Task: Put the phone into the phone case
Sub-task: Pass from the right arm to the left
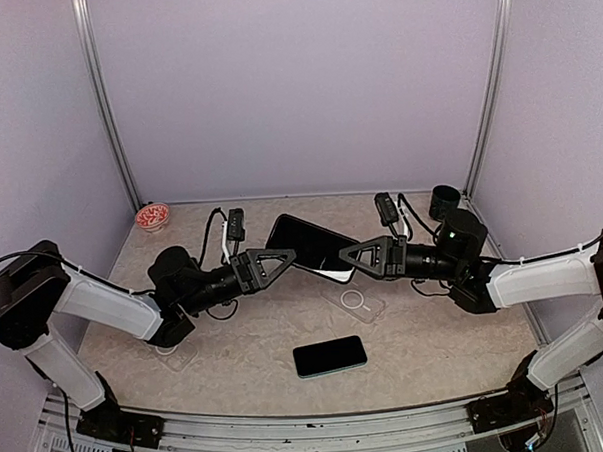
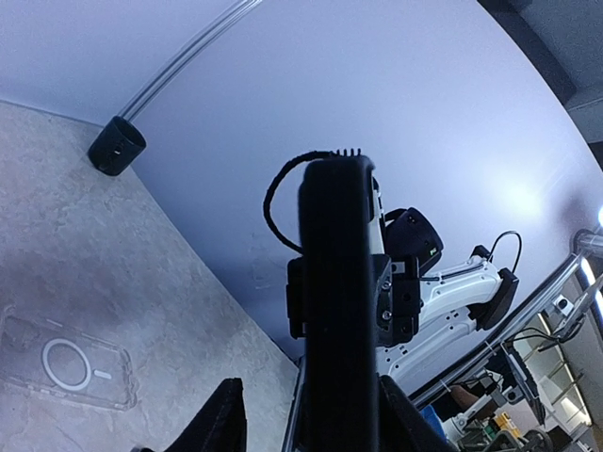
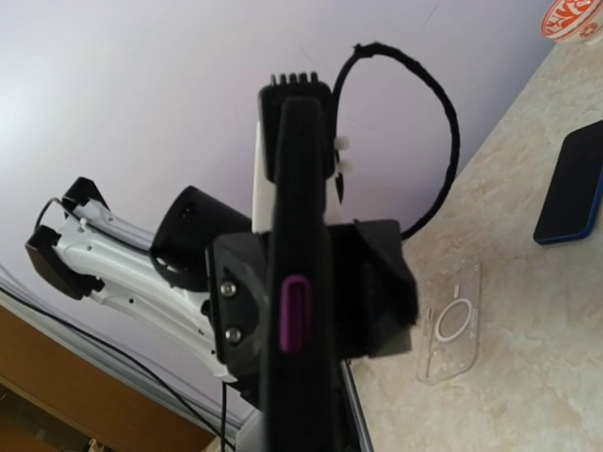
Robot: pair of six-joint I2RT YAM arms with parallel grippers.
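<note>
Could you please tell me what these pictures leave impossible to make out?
Left wrist view: whether the left gripper is pinching the raised phone; the bottom edge cuts off all but its fingertips.
Both wrist views: the phone's face; it is edge-on.
Top view: what the red bowl holds; too small.

Left hand (image 1: pixel 287 256), right hand (image 1: pixel 346 256) tip-to-tip aloft

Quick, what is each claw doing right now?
Left gripper: around one end of the flat black phone, grip cannot be told.
Right gripper: closed on that phone.
</note>
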